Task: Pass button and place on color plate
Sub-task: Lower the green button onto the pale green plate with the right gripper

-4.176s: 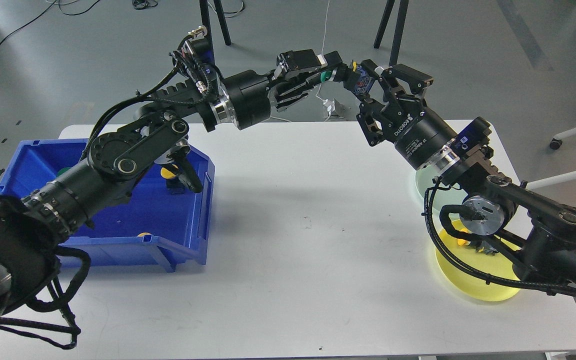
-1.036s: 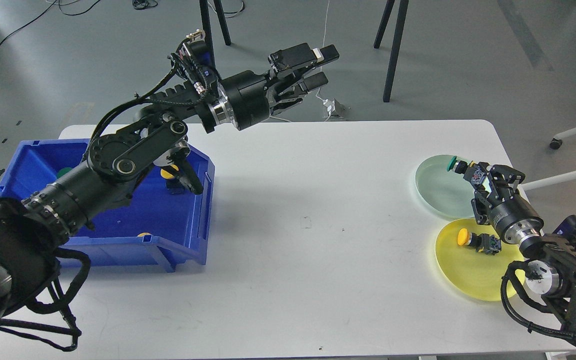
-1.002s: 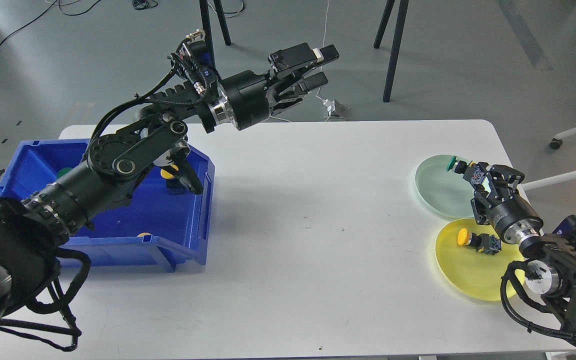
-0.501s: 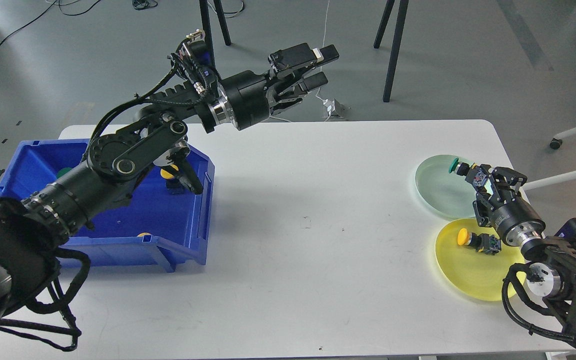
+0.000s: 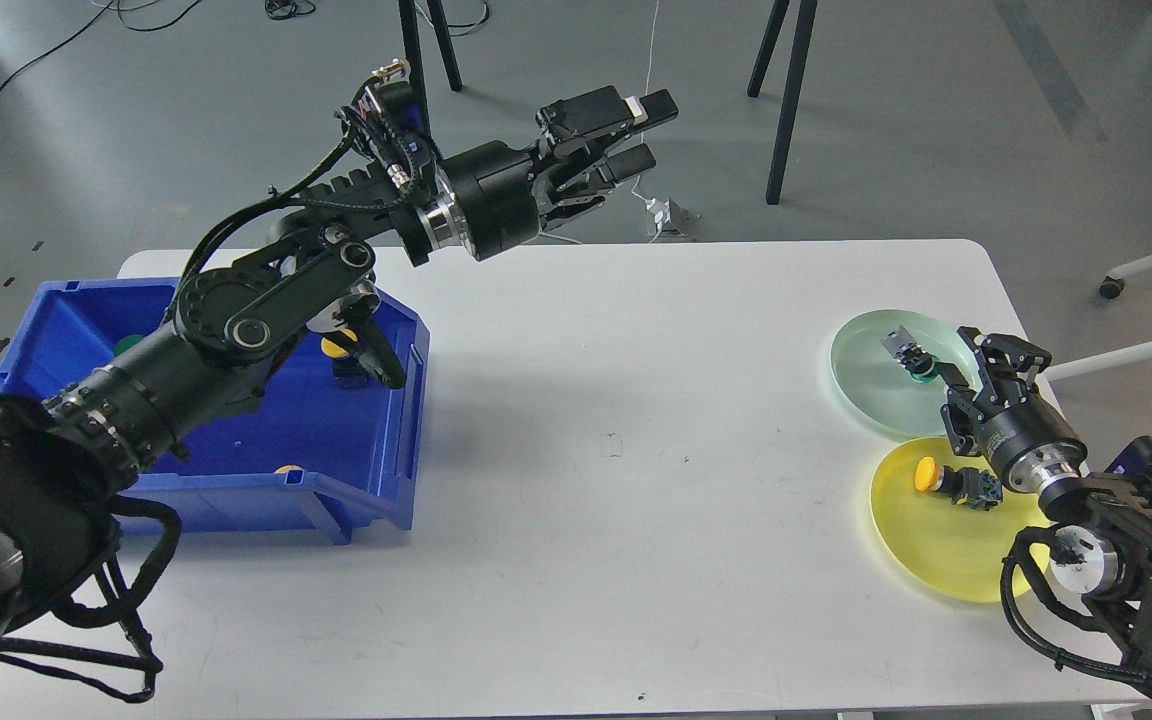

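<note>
A green-capped button (image 5: pixel 909 353) lies on its side on the pale green plate (image 5: pixel 861 385) at the right of the table. My right gripper (image 5: pixel 983 366) is open and empty just right of that button, over the plate's near right rim. My left gripper (image 5: pixel 648 132) is open and empty, held high above the table's far edge. A yellow-capped button (image 5: pixel 951 482) lies on the yellow plate (image 5: pixel 936 565).
A blue bin (image 5: pixel 356 490) stands at the left with yellow buttons (image 5: pixel 336 345) and a green one (image 5: pixel 126 345) in it, partly hidden by my left arm. The two plates sit close to the table's right edge.
My right gripper has opened and let go of the green button, which now lies on the green plate. The left arm has not moved.
</note>
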